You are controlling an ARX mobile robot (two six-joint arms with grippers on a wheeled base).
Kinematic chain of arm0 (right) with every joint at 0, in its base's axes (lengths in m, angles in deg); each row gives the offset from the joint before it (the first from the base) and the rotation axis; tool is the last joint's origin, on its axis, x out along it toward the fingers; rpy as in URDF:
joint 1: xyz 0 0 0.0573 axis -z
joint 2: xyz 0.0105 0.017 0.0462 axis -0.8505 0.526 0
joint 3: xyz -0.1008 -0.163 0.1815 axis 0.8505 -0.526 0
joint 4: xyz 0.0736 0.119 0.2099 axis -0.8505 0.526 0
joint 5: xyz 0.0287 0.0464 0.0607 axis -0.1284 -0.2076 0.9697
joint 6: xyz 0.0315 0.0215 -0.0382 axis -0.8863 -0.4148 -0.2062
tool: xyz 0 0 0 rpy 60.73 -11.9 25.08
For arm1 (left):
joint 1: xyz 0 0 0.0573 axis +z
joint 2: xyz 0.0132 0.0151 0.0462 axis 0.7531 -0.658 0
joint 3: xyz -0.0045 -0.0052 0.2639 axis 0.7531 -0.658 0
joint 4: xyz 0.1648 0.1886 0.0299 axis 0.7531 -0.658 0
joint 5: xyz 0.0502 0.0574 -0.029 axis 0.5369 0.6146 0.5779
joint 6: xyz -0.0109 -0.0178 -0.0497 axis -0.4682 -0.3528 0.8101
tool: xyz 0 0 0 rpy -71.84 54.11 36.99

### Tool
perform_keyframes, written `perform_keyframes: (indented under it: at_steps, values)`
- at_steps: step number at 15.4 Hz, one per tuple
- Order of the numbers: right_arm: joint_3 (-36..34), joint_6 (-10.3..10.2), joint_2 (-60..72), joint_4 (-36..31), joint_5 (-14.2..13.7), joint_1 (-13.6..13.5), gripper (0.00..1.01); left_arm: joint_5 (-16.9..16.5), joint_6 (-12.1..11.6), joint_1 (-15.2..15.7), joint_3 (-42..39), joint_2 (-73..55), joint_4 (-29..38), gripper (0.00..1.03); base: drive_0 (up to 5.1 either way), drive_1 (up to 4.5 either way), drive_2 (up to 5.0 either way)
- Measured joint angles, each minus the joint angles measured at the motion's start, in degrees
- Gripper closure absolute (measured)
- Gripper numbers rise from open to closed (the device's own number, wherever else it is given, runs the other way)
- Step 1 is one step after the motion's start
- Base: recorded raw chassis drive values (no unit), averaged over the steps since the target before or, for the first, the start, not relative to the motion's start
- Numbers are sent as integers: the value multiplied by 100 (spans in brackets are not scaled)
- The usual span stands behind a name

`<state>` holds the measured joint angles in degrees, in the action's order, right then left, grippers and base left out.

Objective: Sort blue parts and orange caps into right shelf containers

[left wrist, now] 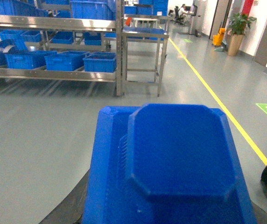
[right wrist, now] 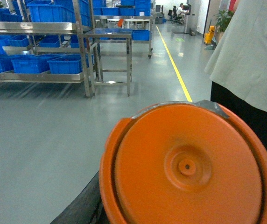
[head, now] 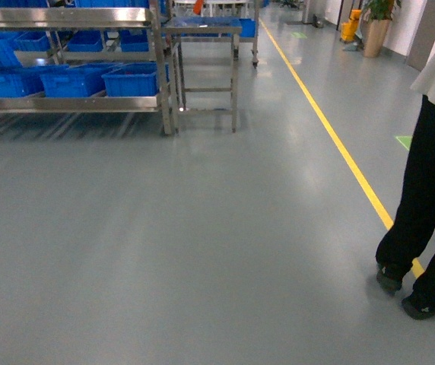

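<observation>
Neither gripper's fingers are seen, but both grippers are a little under half open: the left wrist view is filled by a bright-blue plastic block (left wrist: pixel 180 154), the right wrist view by a flat round orange plastic cap (right wrist: pixel 189 163). Big blue rectangular plastic bins (head: pixel 73 80) are seen on the shiny stainless-steel rack (head: pixel 65 17), well apart across grey floor (head: pixel 202 243). A person in black trousers (head: pixel 430 198) is seen at right.

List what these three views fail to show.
- Both grippers: absent from the head view; a blue part fills the left wrist view, an orange cap the right, hiding the jaws.
- Person: cut off by the frame edge.
- Bins on the shelf: contents too distant.
</observation>
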<state>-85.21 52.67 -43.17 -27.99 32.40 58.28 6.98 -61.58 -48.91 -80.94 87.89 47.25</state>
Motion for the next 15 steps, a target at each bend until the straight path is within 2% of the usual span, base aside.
perform_keyframes:
  at_steps: [15]
  values:
    - [-2,0,0,-17,0,0,57,4,0,4,0,0,11,61,19,452,-414]
